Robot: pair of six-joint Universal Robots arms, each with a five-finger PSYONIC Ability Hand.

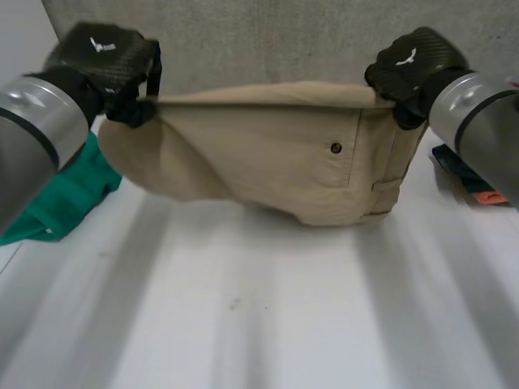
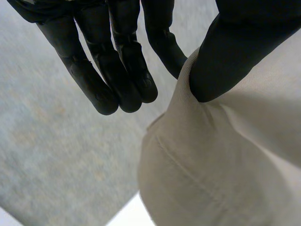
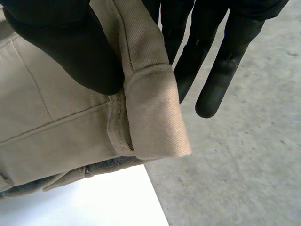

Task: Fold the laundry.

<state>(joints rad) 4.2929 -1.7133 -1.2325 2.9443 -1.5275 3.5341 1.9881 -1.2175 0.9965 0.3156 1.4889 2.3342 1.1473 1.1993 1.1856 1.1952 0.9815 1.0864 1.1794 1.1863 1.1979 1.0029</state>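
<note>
A beige pair of trousers [image 1: 276,162] hangs folded above the far part of the white table [image 1: 259,308], its lower edge clear of the top. A small dark button [image 1: 336,147] faces me. My left hand [image 1: 105,57] is at the garment's upper left corner. At that hand, the thumb [image 2: 225,56] presses the beige cloth [image 2: 225,165] against a finger. My right hand [image 1: 409,61] is at the upper right corner, on the waistband. There its thumb [image 3: 70,52] pinches the thick waistband end [image 3: 150,113] against the straight fingers [image 3: 188,61].
A green cloth [image 1: 65,194] lies bunched on the table at the left, under my left arm. A dark item with an orange patch [image 1: 478,182] sits at the right edge. A grey wall stands beyond the table's far side.
</note>
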